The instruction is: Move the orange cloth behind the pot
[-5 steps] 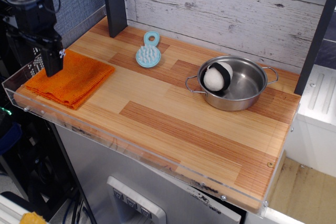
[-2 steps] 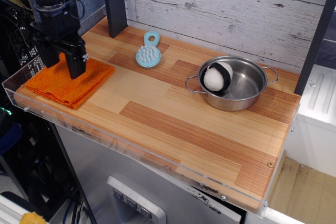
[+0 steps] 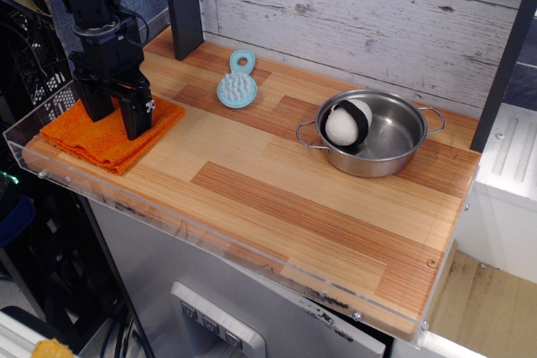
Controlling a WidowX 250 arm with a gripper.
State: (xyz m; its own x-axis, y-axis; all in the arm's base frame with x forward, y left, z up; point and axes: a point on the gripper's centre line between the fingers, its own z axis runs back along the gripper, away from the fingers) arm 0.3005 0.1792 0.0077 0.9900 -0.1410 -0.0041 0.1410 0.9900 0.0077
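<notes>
The orange cloth (image 3: pixel 84 138) lies flat and folded at the left front corner of the wooden table. My gripper (image 3: pixel 117 123) is directly over the cloth's right half. Its two black fingers are spread apart with the tips down at or close to the cloth surface, and nothing is held between them. The steel pot (image 3: pixel 379 162) stands at the right back of the table, far from the gripper, with its two loop handles showing. A white ball with a black band (image 3: pixel 344 123) rests inside it.
A light-blue brush with a ring handle (image 3: pixel 237 86) lies at the back between cloth and pot. A dark post (image 3: pixel 183 2) stands at the back left, another at the right. A plank wall runs behind the pot. A clear plastic lip (image 3: pixel 210 236) edges the table.
My gripper has moved right and forward from the cloth's left back edge to over its right half. The fingers now stand visibly apart. The cloth and pot have not moved.
</notes>
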